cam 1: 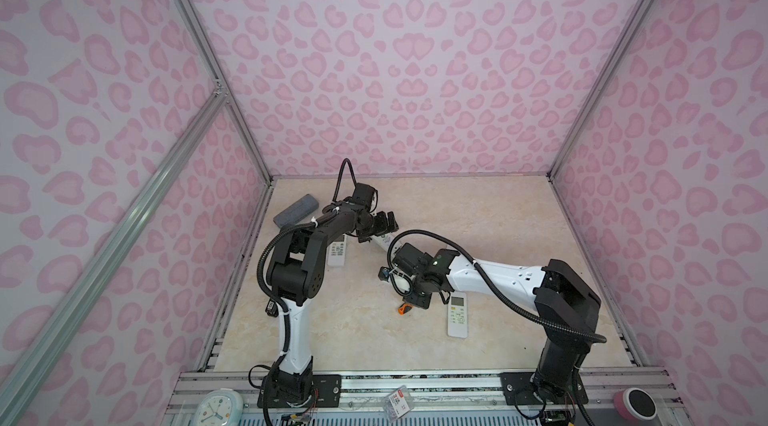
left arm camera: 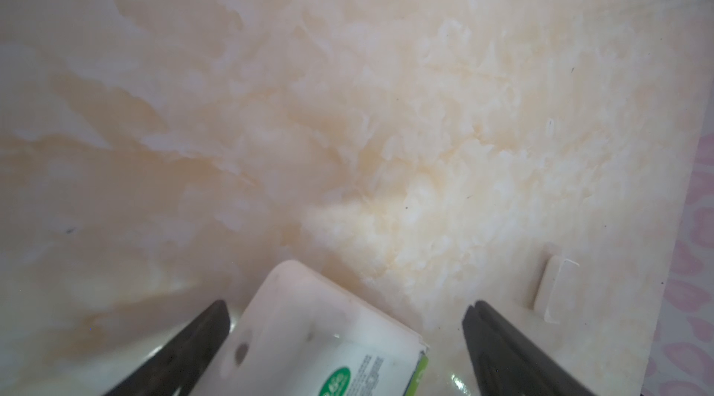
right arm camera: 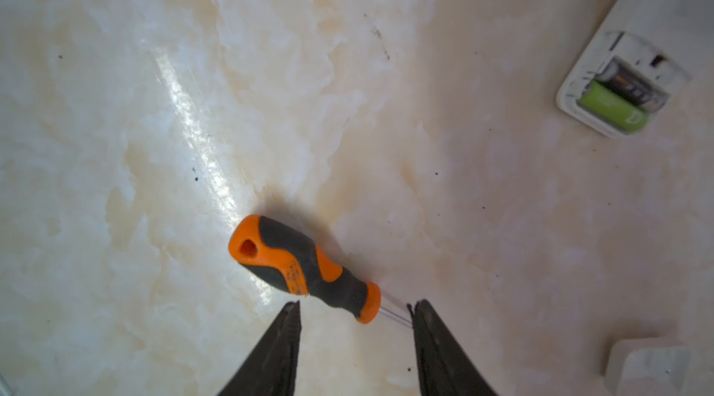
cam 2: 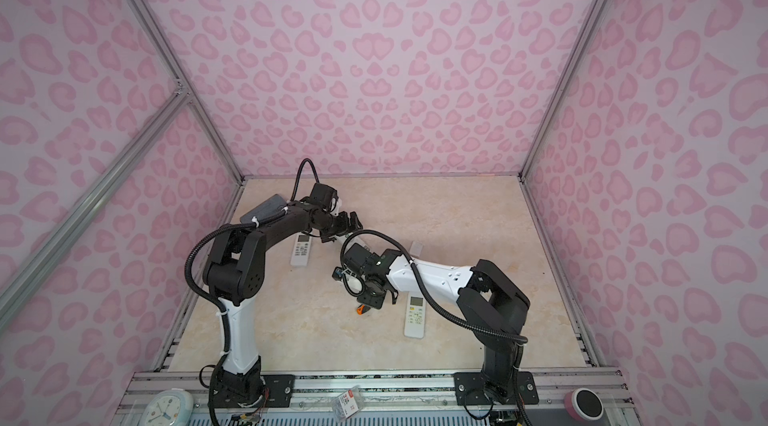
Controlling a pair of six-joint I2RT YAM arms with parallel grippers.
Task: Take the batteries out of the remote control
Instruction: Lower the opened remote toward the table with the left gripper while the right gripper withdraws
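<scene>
left gripper spread astride remote, right gripper spread over screwdriver, cover plate lying nearby

Marbled tabletop carries white remotes, a screwdriver, perhaps a grey case.

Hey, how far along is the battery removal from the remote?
Done: cover plate off, remote compartment open. In hand: nothing; left gripper open astride a remote end, right gripper open above the screwdriver. Left: green battery and dark battery still seated.
</scene>
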